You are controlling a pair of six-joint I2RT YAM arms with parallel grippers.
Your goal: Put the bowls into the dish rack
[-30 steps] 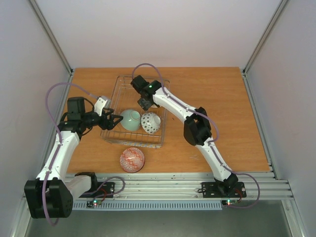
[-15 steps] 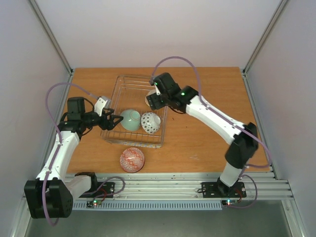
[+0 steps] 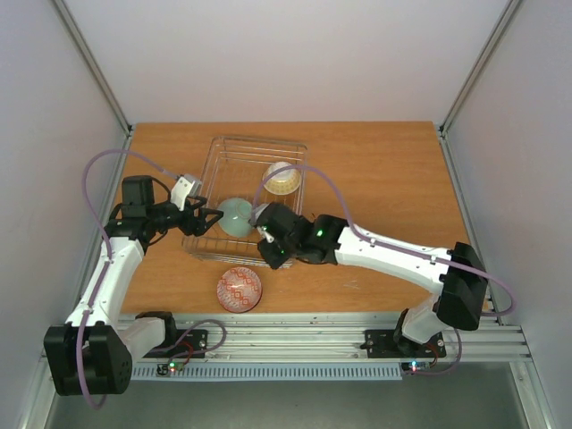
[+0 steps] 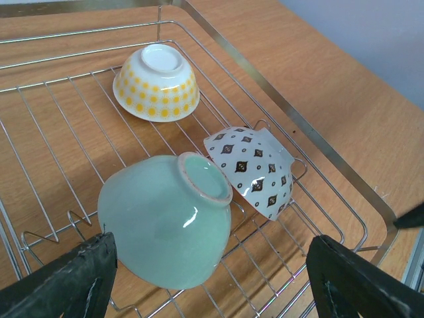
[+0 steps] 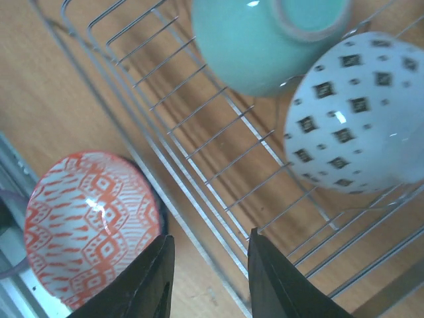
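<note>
The dish rack (image 3: 257, 139) holds three bowls. A cream-yellow dotted bowl (image 3: 282, 177) (image 4: 156, 81) lies upside down at its far right. The mint green bowl (image 3: 236, 216) (image 4: 165, 228) (image 5: 265, 40) and the white dark-patterned bowl (image 4: 255, 170) (image 5: 358, 112) lean together at the near end. A red patterned bowl (image 3: 239, 290) (image 5: 89, 225) sits on the table in front of the rack. My left gripper (image 3: 210, 219) (image 4: 209, 291) is open at the rack's left side, facing the mint bowl. My right gripper (image 3: 273, 248) (image 5: 209, 278) hovers over the rack's near rim (image 5: 199, 192), jaws narrowly apart and empty.
The wooden table (image 3: 393, 197) ends at a metal rail (image 3: 322, 335) in front, where the arm bases are bolted. White walls close in the left, right and back. In the top view my right wrist covers the white bowl.
My right arm has left the cream-yellow bowl in the rack's far right and swung back to the rack's near edge, jaws narrowing. The left arm has not moved.
</note>
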